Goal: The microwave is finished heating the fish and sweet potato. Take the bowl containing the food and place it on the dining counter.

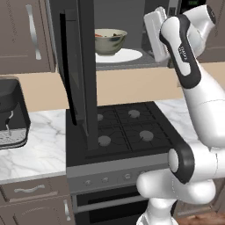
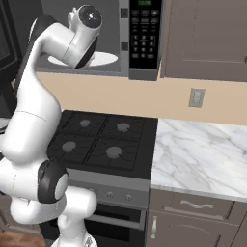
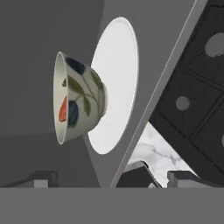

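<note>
The microwave [image 1: 132, 17] stands open, its dark door [image 1: 79, 66] swung out to the left. Inside, the pale bowl [image 1: 110, 41] with a leaf pattern sits on the white turntable [image 1: 125, 56]. In the hand view the bowl [image 3: 81, 103] appears sideways only because the camera is tilted; it sits upright on the turntable [image 3: 118, 78], with a red-orange shape in the pattern on its outside; the food inside can't be made out. My gripper [image 3: 113, 179] is open and empty, short of the bowl, with the fingertips [image 3: 43, 177] wide apart. My white hand [image 1: 154, 35] hovers at the right of the opening. The dining counter is out of view.
A black gas stove [image 1: 127, 127] lies directly below the microwave. Marble worktop runs to its left [image 1: 39, 149] and right [image 2: 202, 149]. A dark appliance [image 1: 11, 114] stands on the left worktop. The microwave's button panel [image 2: 144, 34] is on its right side, with brown cabinets around.
</note>
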